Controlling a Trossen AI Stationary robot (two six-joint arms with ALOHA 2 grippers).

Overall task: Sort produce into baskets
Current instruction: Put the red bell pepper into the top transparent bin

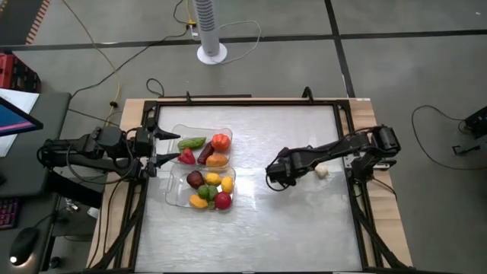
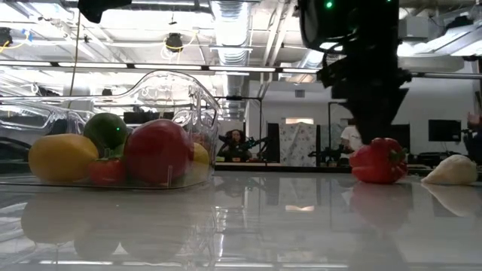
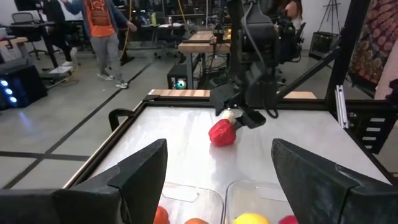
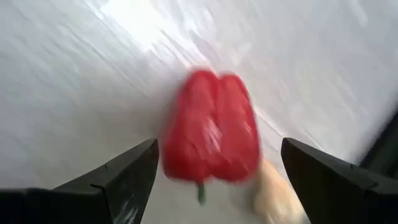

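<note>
Two clear trays lie side by side at the table's left: the far tray point(image 1: 183, 131) and the near tray point(image 1: 172, 192), each with several produce pieces; the near tray also shows in the low view point(image 2: 203, 105). A red pepper point(image 4: 214, 137) lies on the table right of centre, also in the low view point(image 2: 379, 162). A whitish piece point(image 1: 322, 171) lies just right of it. My right gripper point(image 1: 272, 176) hangs open over the pepper, its fingers wide on either side, and hides it from above. My left gripper point(image 1: 169, 147) is open and empty at the trays' left edge.
A black frame point(image 1: 346, 122) runs round the table's edges. Bare tabletop point(image 1: 259, 228) lies near and far of the pepper. A white fan stand point(image 1: 211, 52) is on the floor beyond the far edge. People show in the room behind point(image 3: 102, 31).
</note>
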